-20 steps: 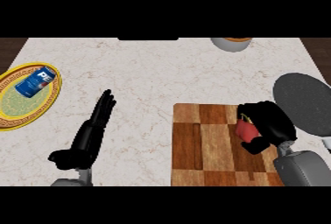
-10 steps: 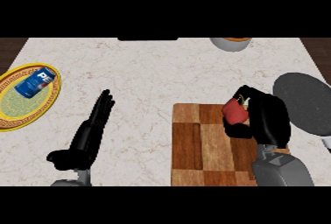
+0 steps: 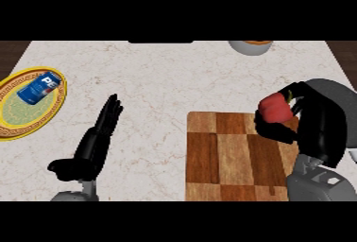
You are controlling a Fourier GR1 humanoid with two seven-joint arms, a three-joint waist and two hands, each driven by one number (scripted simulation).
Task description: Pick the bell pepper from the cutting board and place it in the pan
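The right hand [image 3: 314, 125] is curled around the red bell pepper [image 3: 276, 108], which sits in its fingers above the far right corner of the wooden cutting board [image 3: 230, 156], at the left edge of the dark grey pan [image 3: 338, 94]. The pan lies on the counter [image 3: 167, 80] just to the right of the board and is largely hidden behind the hand. The left hand [image 3: 94, 142] lies open at the near left, fingers straight and pressed together, pointing away. On the far left, a yellow-rimmed plate [image 3: 14, 127] carries a blue can [image 3: 39, 88] lying on its side. A bowl [image 3: 251, 46] shows at the far edge.
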